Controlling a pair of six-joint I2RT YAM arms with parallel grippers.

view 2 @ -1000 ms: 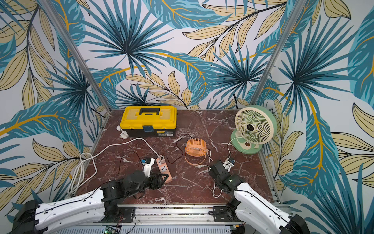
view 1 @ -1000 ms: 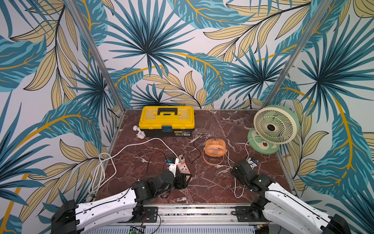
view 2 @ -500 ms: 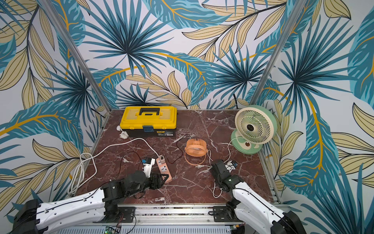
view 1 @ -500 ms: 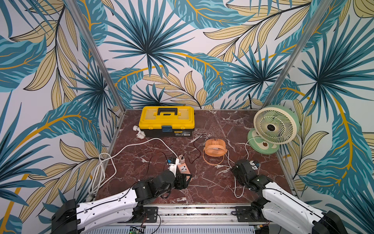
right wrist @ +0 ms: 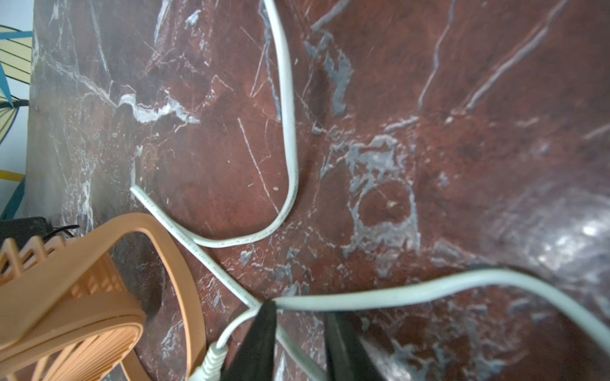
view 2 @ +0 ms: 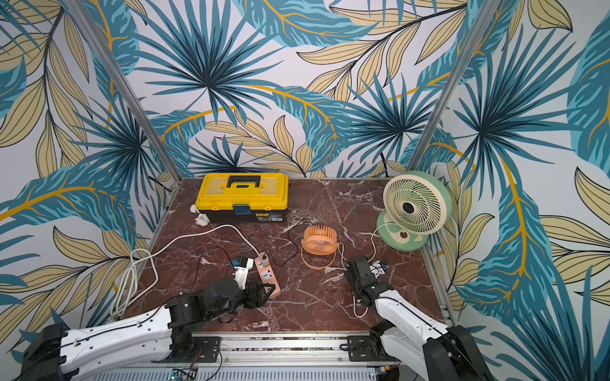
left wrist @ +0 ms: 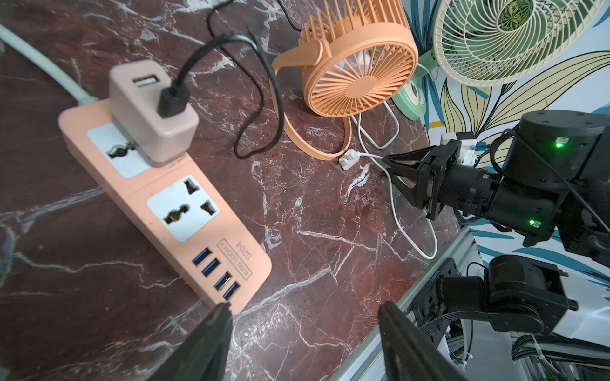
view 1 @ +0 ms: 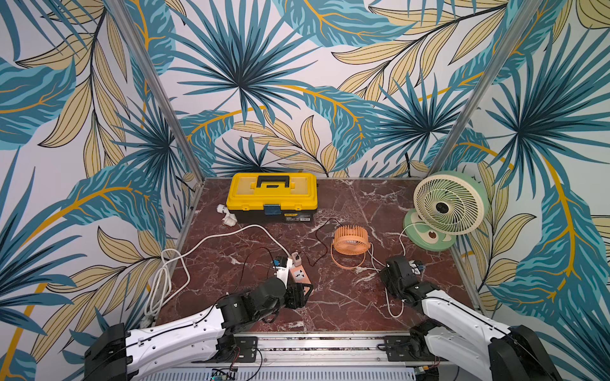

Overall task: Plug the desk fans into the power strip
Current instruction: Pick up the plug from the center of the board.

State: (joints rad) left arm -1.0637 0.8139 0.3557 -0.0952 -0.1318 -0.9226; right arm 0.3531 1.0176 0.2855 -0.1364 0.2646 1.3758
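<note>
Jaws of the right gripper point(right wrist: 299, 309) are sitting nearly together at the bottom of the right wrist frame, apparently pinching the thin white flat cord point(right wrist: 412, 292) just behind its small white two-pin plug point(left wrist: 349, 159), not the plug body. That plug is lying on the red marble tabletop point(view 1: 346, 303), right of centre in the left wrist frame, just beside the loop stand of the small orange fan point(left wrist: 359, 62). The cord is leading to the green-and-cream desk fan point(view 1: 450, 203) at the right of a top view. The salmon-orange power strip point(left wrist: 231, 240) is lying left of centre, a pink USB adapter point(left wrist: 152, 109) filling its far socket, its middle white universal socket point(left wrist: 182, 204) free. Jaws of the left gripper point(left wrist: 303, 306) are standing wide and empty at the strip's USB end. Doing this well is likely calling for a grip on the plug body, pins squared over the free socket, with the left gripper bracing the strip.
</note>
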